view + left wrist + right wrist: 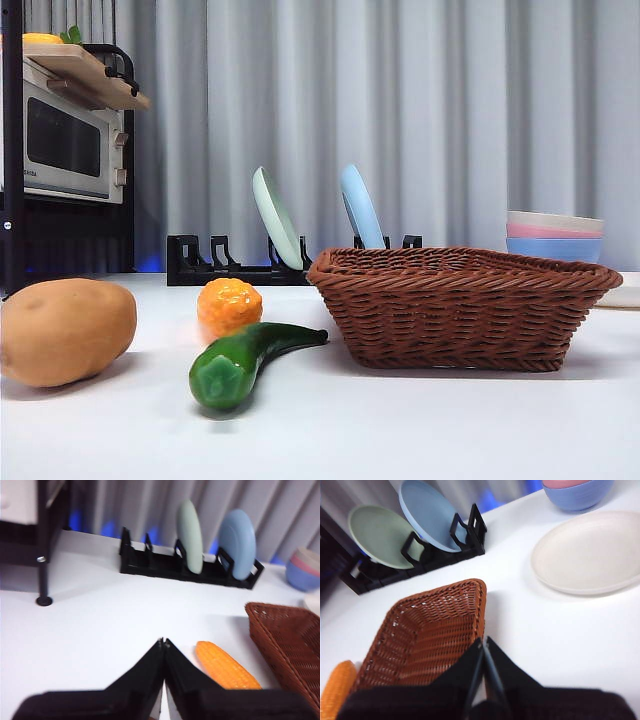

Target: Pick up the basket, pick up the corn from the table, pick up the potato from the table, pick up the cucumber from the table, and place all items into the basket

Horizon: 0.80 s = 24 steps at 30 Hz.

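— Tool check first: the left tool [163,642] is clenched, jaw tips pressed together on nothing, hanging over the tabletop [100,615] just beside the corn [225,666]. The right tool [482,642] is clenched and empty too, poised above the near end of the basket [427,630].

— And the vegetables?

— All on the tabletop, none in the basket. Seen from the front, the potato [62,330] sits far left, the corn beside it, and the cucumber [245,360] lies in front with its thin tip reaching toward the basket wall.

— What worries you?

— Both tools must open before any grasp; descending clenched would just shove things. The potato is round and smooth, so an off-centre pinch may roll it. The cucumber is glossy and tapered, likely to slip. Lifting the basket by one rim could tip it.
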Motion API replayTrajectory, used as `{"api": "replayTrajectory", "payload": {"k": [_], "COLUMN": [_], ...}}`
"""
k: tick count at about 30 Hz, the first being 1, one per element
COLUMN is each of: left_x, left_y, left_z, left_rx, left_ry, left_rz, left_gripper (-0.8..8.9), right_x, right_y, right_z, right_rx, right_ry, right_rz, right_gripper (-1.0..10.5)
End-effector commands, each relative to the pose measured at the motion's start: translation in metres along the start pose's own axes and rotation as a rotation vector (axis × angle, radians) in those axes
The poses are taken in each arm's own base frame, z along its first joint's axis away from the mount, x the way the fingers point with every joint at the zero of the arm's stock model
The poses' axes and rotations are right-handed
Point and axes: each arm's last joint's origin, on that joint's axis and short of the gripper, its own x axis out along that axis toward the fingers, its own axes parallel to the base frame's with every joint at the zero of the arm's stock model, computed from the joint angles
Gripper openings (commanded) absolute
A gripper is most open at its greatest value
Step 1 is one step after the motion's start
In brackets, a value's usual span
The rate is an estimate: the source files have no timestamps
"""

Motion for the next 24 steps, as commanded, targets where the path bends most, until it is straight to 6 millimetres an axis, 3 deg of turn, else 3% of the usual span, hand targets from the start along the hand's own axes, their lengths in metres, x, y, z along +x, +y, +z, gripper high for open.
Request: {"api": "replayTrajectory", "payload": {"k": [1, 6, 12, 16, 18, 24], "left_x": [0.009, 0.033, 0.062, 0.07, 0.071, 0.071], "left_y": [-0.002, -0.005, -0.005, -0.005, -0.005, -0.005], "left_z": [0.012, 0.028, 0.032, 0.028, 0.028, 0.028], "left_rx": [0.062, 0.061, 0.011, -0.013, -0.022, -0.047], "left_ry": [0.055, 0.201, 0.34, 0.379, 0.386, 0.39], "left_rz": [-0.017, -0.081, -0.205, -0.256, -0.254, -0.25], "left_gripper": [-0.06, -0.04, 0.19, 2.63, 3.14, 3.14], "right_x": [0.009, 0.028, 0.047, 0.051, 0.053, 0.064], "right_y": [0.004, 0.009, 0.009, 0.008, 0.008, 0.007], "right_z": [0.013, 0.026, 0.026, 0.024, 0.025, 0.028], "right_rx": [-0.052, -0.082, -0.082, -0.084, -0.083, -0.067], "right_ry": [0.06, 0.249, 0.4, 0.415, 0.417, 0.413], "right_rz": [0.007, 0.084, 0.202, 0.196, 0.191, 0.189], "right_gripper": [0.0, 0.0, 0.2, 3.0, 4.1, 4.1]}}
